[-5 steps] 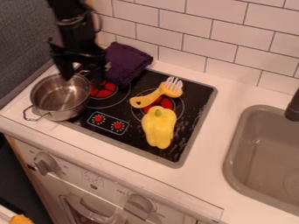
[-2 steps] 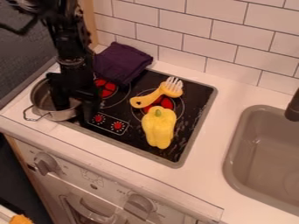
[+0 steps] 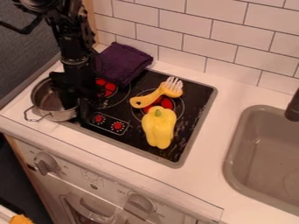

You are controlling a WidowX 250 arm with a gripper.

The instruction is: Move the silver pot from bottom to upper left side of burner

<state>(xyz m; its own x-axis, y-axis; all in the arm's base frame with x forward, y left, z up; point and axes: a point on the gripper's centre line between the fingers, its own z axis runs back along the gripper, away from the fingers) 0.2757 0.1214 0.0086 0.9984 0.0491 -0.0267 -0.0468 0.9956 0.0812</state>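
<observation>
The black gripper (image 3: 77, 101) hangs at the right side of the silver pot (image 3: 46, 103), overlapping the pot's right wall and rim. Upright, the pot stands over the left edge of the black cooktop (image 3: 153, 151), with its inside bare where it shows. One wire handle (image 3: 36, 117) points to the lower left; the arm hides the pot's right part and far handle. Just behind and right of the gripper is the upper left burner (image 3: 107, 89), partly covered by the arm.
A yellow fork (image 3: 153, 96) and a yellow pepper (image 3: 159, 129) lie on the cooktop's right half. The purple cloth (image 3: 123, 63) is bunched at the back edge, close to the arm. Further right is a grey sink (image 3: 265, 153); a tiled wall runs behind.
The gripper has come down from above the pot's back to its right wall. Since the middle frame its left part has shifted slightly right. The pot has stayed in place.
</observation>
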